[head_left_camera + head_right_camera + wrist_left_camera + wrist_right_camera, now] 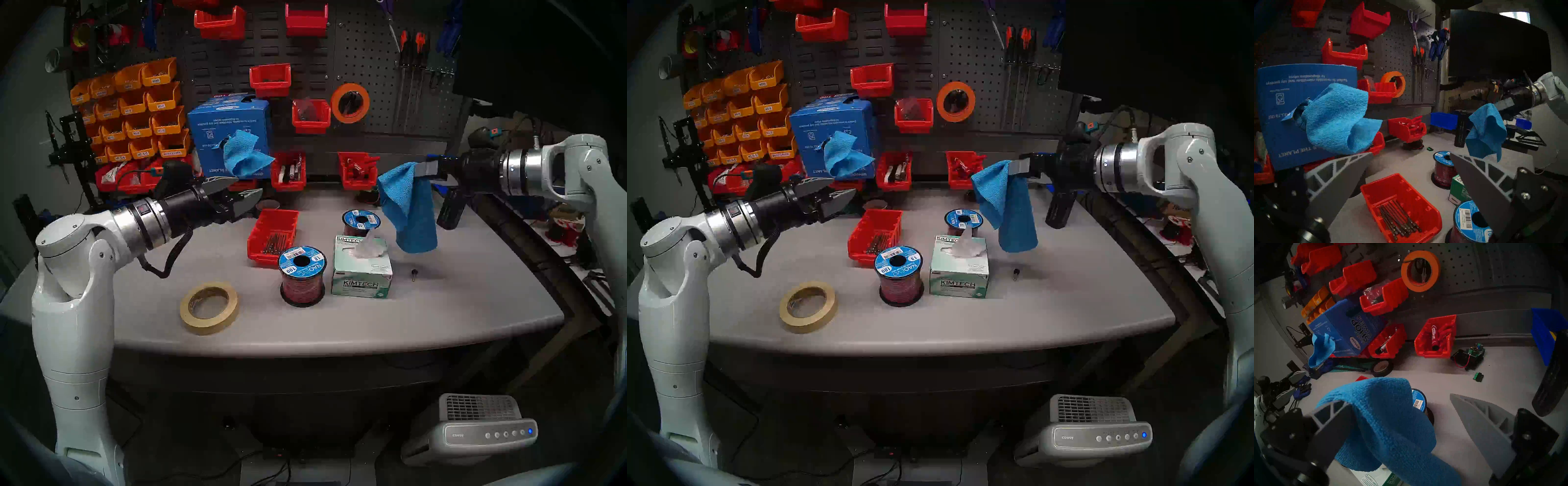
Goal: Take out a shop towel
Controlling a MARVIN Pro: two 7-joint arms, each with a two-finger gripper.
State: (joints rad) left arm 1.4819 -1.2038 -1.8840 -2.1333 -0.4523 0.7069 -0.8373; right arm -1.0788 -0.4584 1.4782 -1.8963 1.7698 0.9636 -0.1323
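Right wrist view shows me the soft bright-blue microfibre shop towel (1388,426) draped over one finger (1333,414) of my right gripper (1401,426), jaws spread apart, cloth hanging free above the grey table (1466,383); below it sits the green-and-white Kimtech tissue box (361,268); far off on the left arm's side, the blue cardboard towel carton (230,135) has another blue cloth (242,157) dangling; my left gripper (234,195) hangs just beneath that, open, empty.

Bright-blue shop towel (412,210), darker blue carton (217,125) with white print, red bins (271,234), grey table (441,298).
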